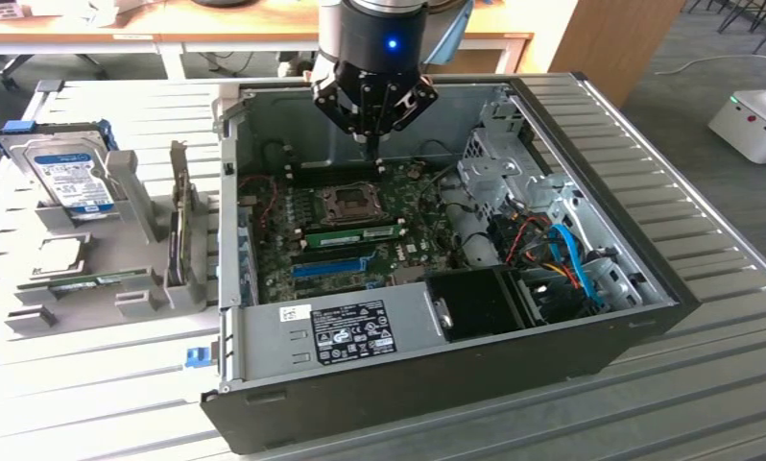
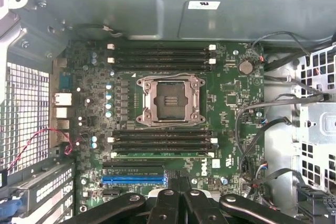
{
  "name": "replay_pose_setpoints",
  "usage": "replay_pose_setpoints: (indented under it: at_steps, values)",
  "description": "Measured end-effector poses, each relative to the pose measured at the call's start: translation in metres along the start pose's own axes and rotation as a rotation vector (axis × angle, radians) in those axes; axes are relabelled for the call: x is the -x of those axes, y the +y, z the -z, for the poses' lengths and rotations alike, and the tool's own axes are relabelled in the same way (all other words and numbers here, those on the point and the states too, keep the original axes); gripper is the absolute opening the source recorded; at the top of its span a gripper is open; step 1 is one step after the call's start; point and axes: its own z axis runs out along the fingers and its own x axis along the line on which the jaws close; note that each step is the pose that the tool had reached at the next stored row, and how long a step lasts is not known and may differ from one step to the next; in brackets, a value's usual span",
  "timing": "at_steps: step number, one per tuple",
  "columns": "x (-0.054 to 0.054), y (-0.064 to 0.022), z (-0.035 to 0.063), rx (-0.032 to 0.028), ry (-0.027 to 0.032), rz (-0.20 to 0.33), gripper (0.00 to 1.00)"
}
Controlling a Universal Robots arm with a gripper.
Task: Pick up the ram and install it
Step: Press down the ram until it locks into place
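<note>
Right now the gripper [image 1: 371, 144] hangs closed with nothing between its fingers, over the open computer case [image 1: 639, 317] and above the motherboard [image 2: 231, 98]. Below it, the ram [image 2: 163, 155] sits seated in a slot just beside the CPU socket [image 2: 170, 99], next to empty black slots. Cables [image 1: 575, 259] crowd the case on the exterior view's right. On the exterior view's left, a hard drive [image 1: 73, 181] and another green stick [image 1: 95, 283] rest in a grey holder [image 1: 140, 303].

Ribbed metal table [image 1: 716, 317] carries open computer case [image 1: 613, 336] and grey parts rack [image 1: 127, 298] beside it.
</note>
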Motion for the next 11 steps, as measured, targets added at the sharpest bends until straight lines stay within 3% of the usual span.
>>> replay_pose_setpoints:
  at_steps: [11]
  values:
    - [-0.0005,0.0000,0.0000,-0.0001,0.0010,0.018,0.11]
